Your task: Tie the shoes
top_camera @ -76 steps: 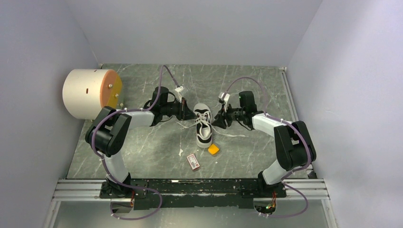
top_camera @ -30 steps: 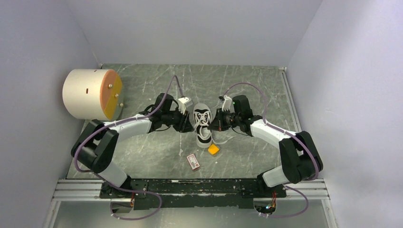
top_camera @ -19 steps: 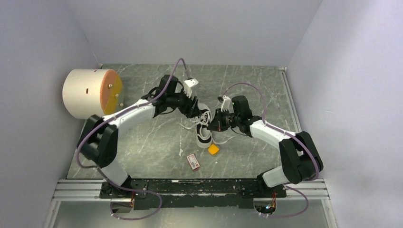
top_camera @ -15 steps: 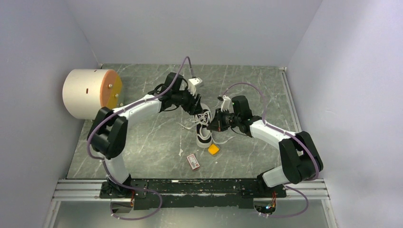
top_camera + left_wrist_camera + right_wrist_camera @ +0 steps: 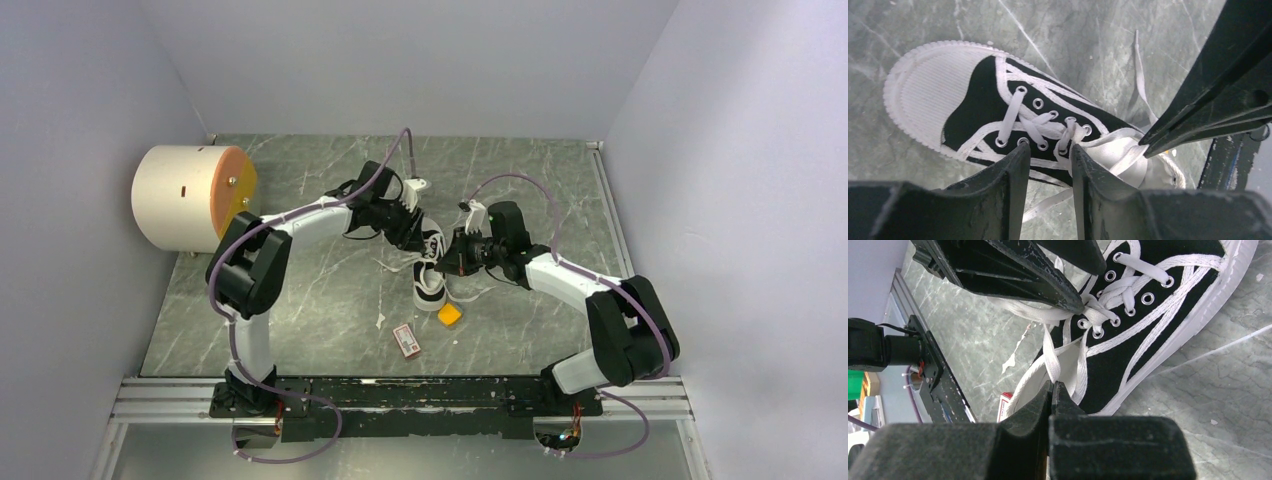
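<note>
The black-and-white sneaker point(image 5: 428, 272) lies mid-table with its white toe towards the back; it also shows in the left wrist view point(image 5: 973, 105) and the right wrist view point(image 5: 1158, 340). My left gripper point(image 5: 421, 236) hangs over the eyelets, open point(image 5: 1049, 150), with nothing between its jaws; its right fingertip touches the lace by the top eyelets. My right gripper point(image 5: 453, 262) sits at the shoe's right side, shut point(image 5: 1052, 385) on a white lace point(image 5: 1050, 357) that runs from the top eyelets into its jaws. Its fingers point(image 5: 1198, 100) reach over the shoe's opening.
A small orange block point(image 5: 450, 314) lies just near of the shoe's heel. A red-and-white card point(image 5: 406, 340) lies nearer still. A big cream cylinder with an orange face point(image 5: 190, 197) stands at the far left. A loose lace end point(image 5: 385, 266) trails left of the shoe.
My left arm swung from the shoe's left side up and around to above its eyelets. My right gripper closed in on the shoe's right side and has held there.
</note>
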{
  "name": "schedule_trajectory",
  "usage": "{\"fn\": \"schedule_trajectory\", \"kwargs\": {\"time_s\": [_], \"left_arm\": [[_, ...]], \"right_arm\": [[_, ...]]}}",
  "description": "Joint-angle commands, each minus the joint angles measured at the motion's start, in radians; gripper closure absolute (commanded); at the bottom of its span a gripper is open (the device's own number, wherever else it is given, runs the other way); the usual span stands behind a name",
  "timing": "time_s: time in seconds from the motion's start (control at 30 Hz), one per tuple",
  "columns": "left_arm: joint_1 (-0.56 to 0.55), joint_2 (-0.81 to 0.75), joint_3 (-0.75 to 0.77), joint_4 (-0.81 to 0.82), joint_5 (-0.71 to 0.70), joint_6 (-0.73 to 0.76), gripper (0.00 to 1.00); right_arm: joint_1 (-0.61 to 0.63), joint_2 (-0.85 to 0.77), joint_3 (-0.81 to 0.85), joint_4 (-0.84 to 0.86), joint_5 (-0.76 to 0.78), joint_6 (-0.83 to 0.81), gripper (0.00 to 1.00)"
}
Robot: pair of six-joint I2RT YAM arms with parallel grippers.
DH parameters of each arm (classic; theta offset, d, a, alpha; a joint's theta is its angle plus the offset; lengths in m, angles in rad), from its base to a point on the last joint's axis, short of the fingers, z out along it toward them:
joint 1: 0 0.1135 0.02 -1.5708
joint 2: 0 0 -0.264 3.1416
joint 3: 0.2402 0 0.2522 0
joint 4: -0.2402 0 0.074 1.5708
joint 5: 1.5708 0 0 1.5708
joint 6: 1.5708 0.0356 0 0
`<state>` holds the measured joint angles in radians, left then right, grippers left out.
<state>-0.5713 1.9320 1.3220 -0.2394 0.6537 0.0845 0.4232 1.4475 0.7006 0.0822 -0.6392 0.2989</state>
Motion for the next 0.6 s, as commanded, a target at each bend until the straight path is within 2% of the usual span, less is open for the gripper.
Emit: {"fn": "schedule_trajectory", "kwargs": {"time_s": [0.0, 0.1, 0.17, 0.27, 0.33, 0.43, 0.57], "left_arm": [[0.001, 0.031, 0.046, -0.038, 0.101, 0.017, 0.6], [0.001, 0.037, 0.042, -0.046, 0.137, 0.025, 0.54], [0.001, 0.042, 0.038, -0.042, 0.142, 0.019, 0.55], [0.001, 0.034, 0.025, -0.016, 0.122, 0.01, 0.66], [0.003, 0.021, 0.026, -0.006, 0.1, 0.001, 0.79], [0.007, -0.028, -0.005, 0.061, 0.087, -0.032, 0.93], [0.019, -0.056, -0.024, 0.11, 0.116, -0.068, 0.95]], "right_arm": [[0.005, 0.009, -0.004, 0.022, 0.007, 0.008, 1.0], [0.005, 0.011, 0.001, 0.018, 0.012, 0.005, 1.0], [0.006, 0.011, 0.0, 0.02, 0.013, 0.009, 1.0], [0.008, 0.008, -0.001, 0.02, 0.018, 0.012, 1.0], [0.007, 0.01, 0.001, 0.015, 0.024, 0.021, 1.0], [0.007, 0.016, 0.0, 0.031, 0.019, 0.059, 1.0], [0.007, 0.027, -0.01, 0.094, 0.053, 0.165, 1.0]]}}
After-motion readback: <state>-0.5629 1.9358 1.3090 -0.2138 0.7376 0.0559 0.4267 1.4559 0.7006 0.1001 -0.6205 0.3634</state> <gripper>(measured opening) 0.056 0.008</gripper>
